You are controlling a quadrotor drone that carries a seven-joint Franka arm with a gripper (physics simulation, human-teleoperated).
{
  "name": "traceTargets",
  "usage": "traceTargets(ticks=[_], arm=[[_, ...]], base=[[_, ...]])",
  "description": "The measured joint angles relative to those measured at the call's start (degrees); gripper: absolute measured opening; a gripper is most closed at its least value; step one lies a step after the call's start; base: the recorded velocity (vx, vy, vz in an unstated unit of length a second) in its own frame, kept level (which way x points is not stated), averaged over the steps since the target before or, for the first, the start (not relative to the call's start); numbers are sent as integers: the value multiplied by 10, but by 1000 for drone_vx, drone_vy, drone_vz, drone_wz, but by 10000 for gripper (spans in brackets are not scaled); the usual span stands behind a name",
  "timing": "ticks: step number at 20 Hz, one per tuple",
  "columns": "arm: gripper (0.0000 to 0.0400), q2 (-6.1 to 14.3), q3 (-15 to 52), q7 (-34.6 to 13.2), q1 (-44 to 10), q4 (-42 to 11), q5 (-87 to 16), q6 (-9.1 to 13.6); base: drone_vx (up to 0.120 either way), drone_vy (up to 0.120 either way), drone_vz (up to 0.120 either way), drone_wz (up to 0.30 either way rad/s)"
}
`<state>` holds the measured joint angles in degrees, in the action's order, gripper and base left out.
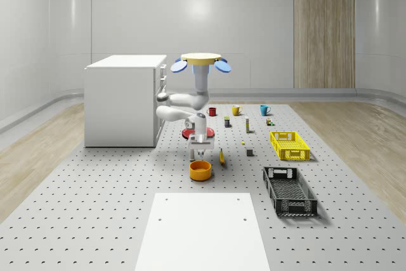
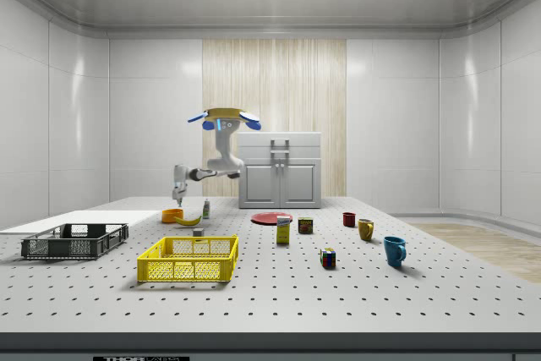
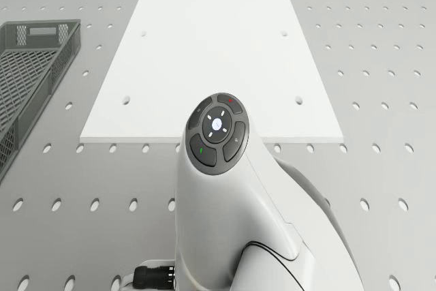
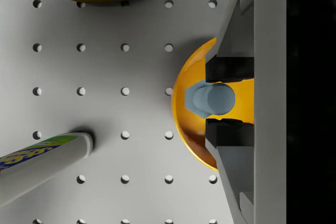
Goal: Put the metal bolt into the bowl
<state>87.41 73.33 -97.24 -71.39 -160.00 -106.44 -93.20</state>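
Note:
The drone (image 1: 200, 61) hovers above the table beside the white cabinet (image 1: 124, 99), its arm bent down. In the wrist view the grey metal bolt (image 4: 210, 98) sits between the two dark finger pads (image 4: 228, 69), and my gripper (image 4: 229, 100) is shut on it. Directly beneath the bolt lies the orange bowl (image 4: 190, 121), partly hidden by the fingers. From the whole-scene view, the gripper (image 1: 200, 154) hangs just above the bowl (image 1: 200, 170). The side view places the gripper (image 2: 179, 195) over the bowl (image 2: 172, 216).
A banana (image 1: 221, 155) lies close to the bowl's right in the whole-scene view, and a marker (image 4: 42, 161) lies nearby. A red plate (image 1: 188, 132) is behind the arm. A yellow crate (image 1: 289, 145), a black crate (image 1: 290, 190) and a white board (image 1: 202, 230) lie around.

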Motion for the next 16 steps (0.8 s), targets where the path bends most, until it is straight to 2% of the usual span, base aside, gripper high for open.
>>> traceTargets(ticks=[5, 8, 9, 11, 13, 16], arm=[[100, 1, 0, 0, 0, 0, 0, -1], [100, 2, 0, 0, -1, 0, 1, -2], [166, 2, 0, 0, -1, 0, 1, -2], [258, 2, 0, -1, -1, 0, 1, -2], [314, 3, 0, -1, -1, 0, 1, -2], [356, 3, 0, -1, -1, 0, 1, -3]], base=[[120, 0, -120, 0], [93, 0, -27, 0], [0, 0, 0, 0], [0, 0, 0, 0], [0, 0, 0, 0], [0, 0, 0, 0]])
